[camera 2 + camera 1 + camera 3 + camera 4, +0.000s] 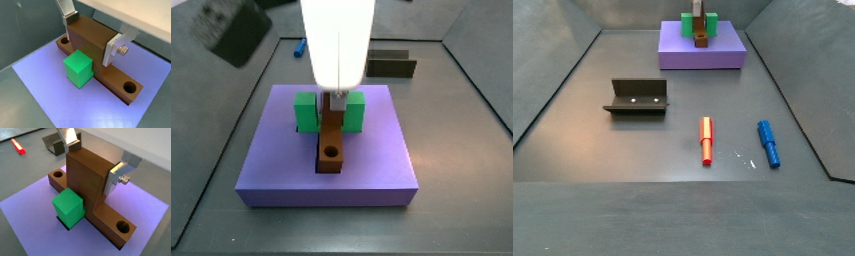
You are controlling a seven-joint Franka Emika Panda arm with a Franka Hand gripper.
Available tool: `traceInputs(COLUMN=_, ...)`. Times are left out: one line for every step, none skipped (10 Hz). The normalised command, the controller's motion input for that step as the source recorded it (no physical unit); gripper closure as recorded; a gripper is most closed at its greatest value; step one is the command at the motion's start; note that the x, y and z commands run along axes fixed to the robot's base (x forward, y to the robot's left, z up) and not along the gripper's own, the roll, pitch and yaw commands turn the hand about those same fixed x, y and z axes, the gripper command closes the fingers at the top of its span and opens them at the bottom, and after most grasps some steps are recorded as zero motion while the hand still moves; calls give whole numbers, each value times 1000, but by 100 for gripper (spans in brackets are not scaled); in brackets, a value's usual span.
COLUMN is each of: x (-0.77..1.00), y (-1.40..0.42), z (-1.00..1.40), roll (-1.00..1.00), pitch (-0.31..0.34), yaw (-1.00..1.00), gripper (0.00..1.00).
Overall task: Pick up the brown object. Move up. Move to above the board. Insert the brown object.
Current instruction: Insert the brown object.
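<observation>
The brown object (100, 60) sits in the slot of the board (47, 95), its upright between the arms of the green block (79, 68). My gripper (93, 35) clasps that upright from above. Opening while it is not fully seated, or lifting off-centre, could drag it askew, I judge.
</observation>
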Motion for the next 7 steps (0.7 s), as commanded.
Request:
traceInputs(x=0, y=46, z=-91, roll=-63, pitch=0, yaw=-200, gripper=100)
traceInputs(x=0, y=51, z=-157, roll=-54, pitch=-7, yaw=-169, gripper=100)
traceInputs(x=-31, y=63, z=-486, roll=-40, pitch=-87, yaw=-166, gripper=100)
traceInputs(x=-29, y=106, z=-777, roll=-80, pitch=-187, yaw=-134, gripper=100)
traceInputs(x=-49, y=77, z=-734, roll=-114, pitch=-194, yaw=-120, gripper=100)
traceInputs(x=0, y=0, z=0, roll=9, pitch=0, yaw=0, gripper=100)
traceInputs(x=0, y=0, z=0, roll=0, pitch=0, yaw=0, gripper=100)
